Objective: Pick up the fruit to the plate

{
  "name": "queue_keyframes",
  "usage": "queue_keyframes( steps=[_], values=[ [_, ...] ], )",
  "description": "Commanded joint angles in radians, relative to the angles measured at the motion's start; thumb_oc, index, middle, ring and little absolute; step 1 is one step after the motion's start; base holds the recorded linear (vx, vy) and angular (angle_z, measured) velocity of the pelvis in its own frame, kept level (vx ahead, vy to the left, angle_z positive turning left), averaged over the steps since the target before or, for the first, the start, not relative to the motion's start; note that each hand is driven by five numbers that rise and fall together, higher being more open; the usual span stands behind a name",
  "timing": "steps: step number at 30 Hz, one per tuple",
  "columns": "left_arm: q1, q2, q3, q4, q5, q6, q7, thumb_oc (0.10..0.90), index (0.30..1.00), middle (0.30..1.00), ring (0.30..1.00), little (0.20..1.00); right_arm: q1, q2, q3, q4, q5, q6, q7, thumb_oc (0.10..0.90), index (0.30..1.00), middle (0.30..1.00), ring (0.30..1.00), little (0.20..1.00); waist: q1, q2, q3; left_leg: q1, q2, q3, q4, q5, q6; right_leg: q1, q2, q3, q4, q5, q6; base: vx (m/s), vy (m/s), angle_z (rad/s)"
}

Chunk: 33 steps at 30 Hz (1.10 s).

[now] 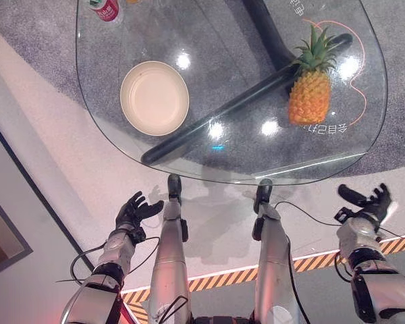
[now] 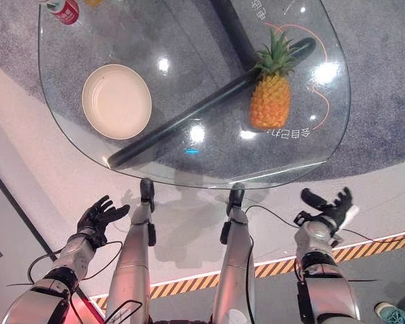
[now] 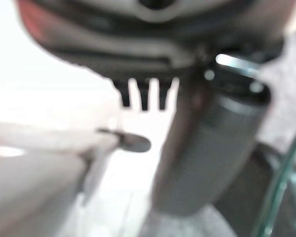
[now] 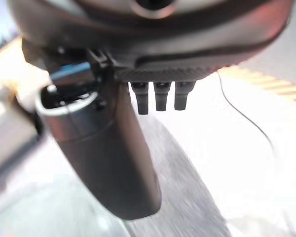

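Left eye view: we see pineapple (image 1: pixel 309 94) lying apart from plate (image 1: pixel 154 98); right hand (image 1: pixel 366 200) and left hand (image 1: pixel 136 210) spread, empty; reach pending.

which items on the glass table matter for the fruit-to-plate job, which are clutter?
Job: pineapple, lying on its side; cream plate, bare; left hand and right hand, both open, short of the glass table.
Clutter: red can at the far edge.

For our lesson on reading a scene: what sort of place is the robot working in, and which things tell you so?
Probably a demo or lab space, not a home: a rounded clear glass table, hazard-striped yellow-and-black floor tape, and staged props, a whole orange pineapple and an empty cream round plate.
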Motion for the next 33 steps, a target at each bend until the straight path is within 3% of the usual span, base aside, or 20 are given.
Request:
queue_keyframes(
  steps=[1, 7, 13, 19, 22, 26, 31, 33],
  values=[
    [0.036, 0.072, -0.013, 0.027, -0.051, -0.024, 0.001, 0.800, 0.900, 0.900, 0.900, 0.900, -0.007, -0.122, -0.063, -0.040, 0.052, -0.087, -0.147, 0.800, 0.900, 0.900, 0.900, 0.900, 0.020, -0.031, -0.006, -0.019, -0.017, -0.035, 0.136, -0.124, 0.062, 0.022, 0.011, -0.055, -0.055, 0.065, -0.025, 0.00, 0.000, 0.00],
    [0.027, 0.072, -0.029, 0.018, -0.070, -0.016, 0.012, 0.800, 0.900, 0.900, 0.900, 0.900, -0.038, -0.156, -0.082, -0.122, 0.075, -0.167, -0.262, 0.800, 0.900, 0.900, 0.900, 0.900, 0.015, -0.036, -0.006, -0.010, -0.021, -0.031, 0.109, -0.107, 0.064, 0.032, 0.007, -0.066, -0.079, 0.079, -0.025, -0.02, 0.009, 0.00],
    [0.033, 0.066, -0.035, 0.002, -0.089, -0.013, 0.026, 0.800, 0.900, 0.900, 0.900, 0.900, -0.045, -0.151, -0.065, -0.329, -0.012, -0.248, -0.440, 0.800, 0.900, 0.900, 0.900, 0.900, 0.006, -0.036, -0.006, 0.003, -0.025, -0.027, 0.089, -0.108, 0.065, 0.041, 0.008, -0.066, -0.090, 0.075, -0.024, -0.01, 0.032, -0.01],
    [0.036, 0.057, -0.036, -0.005, -0.097, -0.015, 0.027, 0.800, 0.900, 0.900, 0.900, 0.900, -0.049, -0.139, -0.062, -0.488, -0.129, -0.303, -0.476, 0.800, 0.900, 0.900, 0.900, 0.900, -0.001, -0.031, -0.006, 0.013, -0.028, -0.019, 0.067, -0.100, 0.067, 0.045, 0.003, -0.066, -0.101, 0.076, -0.023, -0.01, 0.032, 0.00],
    [0.037, 0.051, -0.027, -0.007, -0.092, -0.018, 0.022, 0.800, 0.900, 0.900, 0.900, 0.900, -0.057, -0.132, -0.038, -0.614, -0.220, -0.265, -0.491, 0.800, 0.900, 0.900, 0.900, 0.900, -0.006, -0.030, -0.006, 0.010, -0.029, -0.015, 0.057, -0.088, 0.067, 0.042, -0.003, -0.066, -0.111, 0.083, -0.023, 0.00, 0.000, 0.00],
    [0.038, 0.048, -0.025, -0.013, -0.088, -0.014, 0.022, 0.800, 0.900, 0.900, 0.900, 0.900, -0.055, -0.125, -0.022, -0.670, -0.240, -0.255, -0.453, 0.800, 0.900, 0.900, 0.900, 0.900, -0.007, -0.029, -0.006, 0.011, -0.029, -0.012, 0.055, -0.085, 0.068, 0.043, -0.005, -0.066, -0.113, 0.083, -0.023, 0.00, 0.009, 0.00],
    [0.057, 0.028, -0.016, -0.023, -0.076, -0.027, 0.020, 0.800, 0.900, 0.900, 0.900, 0.900, -0.049, -0.095, 0.060, -0.816, -0.260, -0.140, -0.298, 0.800, 0.900, 0.900, 0.900, 0.900, -0.008, -0.023, -0.006, 0.017, -0.030, -0.002, 0.049, -0.084, 0.069, 0.044, -0.003, -0.062, -0.110, 0.072, -0.026, 0.00, 0.016, 0.01],
    [0.062, 0.021, -0.013, -0.023, -0.069, -0.032, 0.022, 0.800, 0.900, 0.900, 0.900, 0.900, -0.045, -0.083, 0.081, -0.837, -0.262, -0.123, -0.257, 0.800, 0.900, 0.900, 0.900, 0.900, -0.008, -0.025, -0.006, 0.020, -0.029, 0.001, 0.047, -0.082, 0.068, 0.047, -0.004, -0.063, -0.112, 0.070, -0.027, 0.00, 0.000, 0.00]
  ],
)
